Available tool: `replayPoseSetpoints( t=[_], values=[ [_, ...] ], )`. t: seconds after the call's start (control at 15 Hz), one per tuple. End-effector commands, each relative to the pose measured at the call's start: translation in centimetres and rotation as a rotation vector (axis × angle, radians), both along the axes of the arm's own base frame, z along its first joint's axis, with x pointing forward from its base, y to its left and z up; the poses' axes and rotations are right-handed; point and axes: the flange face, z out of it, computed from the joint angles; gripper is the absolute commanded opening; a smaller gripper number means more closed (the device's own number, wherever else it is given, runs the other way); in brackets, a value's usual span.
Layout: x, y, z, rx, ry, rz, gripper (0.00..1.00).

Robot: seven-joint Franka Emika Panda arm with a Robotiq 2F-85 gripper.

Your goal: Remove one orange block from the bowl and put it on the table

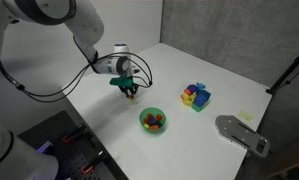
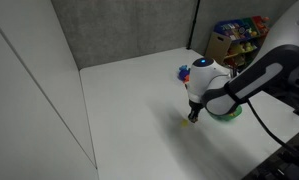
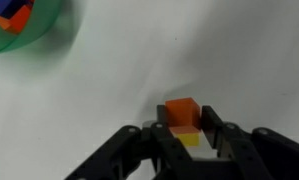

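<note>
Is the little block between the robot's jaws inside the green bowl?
No, in the wrist view the orange block sits between the jaws over the white table, with the bowl off in the corner.

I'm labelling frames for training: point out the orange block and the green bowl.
orange block [image 3: 182,112]: wrist view, on its orange face.
green bowl [image 1: 153,130]: in an exterior view, on its near outer wall.

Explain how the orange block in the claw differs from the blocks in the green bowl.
The small orange cube-like block is alone, pinched in the claw outside the round green bowl; the bowl's blocks lie heaped together inside. It is orange; they are mixed colours. All are small blocks.
</note>
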Motion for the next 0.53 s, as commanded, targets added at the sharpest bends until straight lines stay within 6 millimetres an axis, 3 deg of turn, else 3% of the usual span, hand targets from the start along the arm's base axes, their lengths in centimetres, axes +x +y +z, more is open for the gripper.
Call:
replayPoseSetpoints(
  t=[0.0,0.47],
  values=[
    [2.3,1.0,-0.8,-0.024,-0.065,-0.019,0.14],
    [3.3,1.2,-1.4,0.013,-0.101,-0.054,0.14]
  ],
)
